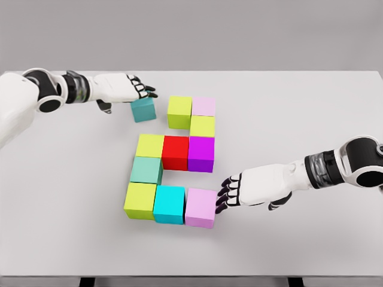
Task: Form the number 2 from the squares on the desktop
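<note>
On the white surface [299, 119] the squares form most of a number 2, and I take the red square [175, 152] as the landmark. Left of it touches a yellow square [149, 145], right of it a purple square [201, 153]. Above the purple one stand a yellow-green square [203, 126] and a pale pink square [204, 106], with a lime square [179, 111] beside them. Below and left of the red square lie a mint square [146, 170], then a row of lime [140, 200], cyan [169, 204] and lilac [200, 207] squares.

A teal square [143, 110] sits apart, up and left of the red square, tilted. The left hand [134, 89] touches its top edge, fingers straight and pressed together, pinching nothing. The right hand [239, 191] lies lower right, its fingertips [222, 192] against the lilac square's side, fingers together.
</note>
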{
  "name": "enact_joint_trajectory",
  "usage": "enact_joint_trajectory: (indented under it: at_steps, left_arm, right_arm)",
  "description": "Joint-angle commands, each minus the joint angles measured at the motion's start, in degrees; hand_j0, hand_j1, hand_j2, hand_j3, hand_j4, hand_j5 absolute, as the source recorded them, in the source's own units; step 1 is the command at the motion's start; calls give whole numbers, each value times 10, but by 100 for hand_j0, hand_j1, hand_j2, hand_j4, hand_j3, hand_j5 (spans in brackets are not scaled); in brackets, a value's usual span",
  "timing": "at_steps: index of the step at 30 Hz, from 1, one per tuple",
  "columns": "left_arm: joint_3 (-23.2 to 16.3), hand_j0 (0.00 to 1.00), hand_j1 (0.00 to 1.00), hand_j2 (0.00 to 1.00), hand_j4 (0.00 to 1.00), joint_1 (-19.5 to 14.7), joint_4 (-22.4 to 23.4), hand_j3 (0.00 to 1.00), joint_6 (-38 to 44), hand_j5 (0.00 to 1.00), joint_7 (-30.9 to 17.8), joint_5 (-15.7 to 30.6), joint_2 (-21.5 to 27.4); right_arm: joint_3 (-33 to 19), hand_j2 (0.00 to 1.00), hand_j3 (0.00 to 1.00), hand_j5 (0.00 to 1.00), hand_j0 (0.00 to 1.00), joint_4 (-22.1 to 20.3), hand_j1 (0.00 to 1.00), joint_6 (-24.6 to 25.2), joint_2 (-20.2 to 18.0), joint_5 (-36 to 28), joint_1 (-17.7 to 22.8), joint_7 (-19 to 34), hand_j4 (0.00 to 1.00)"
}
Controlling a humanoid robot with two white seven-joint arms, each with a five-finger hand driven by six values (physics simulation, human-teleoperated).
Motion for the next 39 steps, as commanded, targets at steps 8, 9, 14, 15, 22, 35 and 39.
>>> enact_joint_trajectory:
  at_steps: [8,9,14,15,22,35,39]
  left_arm:
    - [1,100,100,100,100,3,-22,100,0,100,0,2,17]
    - [1,100,100,100,100,3,-25,100,0,100,0,3,20]
    - [1,100,100,100,100,4,-25,100,0,100,0,4,22]
    - [1,100,100,100,100,4,-26,100,0,100,1,4,22]
    - [2,100,100,100,100,3,-35,100,0,100,1,5,28]
    - [52,100,100,100,100,-4,-34,100,0,100,5,6,53]
    - [53,100,100,100,100,-3,-34,100,0,100,5,6,82]
  right_arm:
    - [0,100,100,100,100,0,100,1,5,-3,-7,0,100]
    - [0,100,100,100,100,0,100,1,5,-3,-7,0,100]
    - [0,100,100,100,100,1,100,1,6,-3,-7,0,100]
    - [0,100,100,100,100,1,100,1,6,-3,-7,0,100]
    - [0,100,100,100,100,1,100,1,4,-3,-7,0,100]
    - [2,100,100,100,100,1,100,1,3,-2,-6,0,100]
    - [2,100,100,100,100,0,100,1,4,-3,-6,0,100]
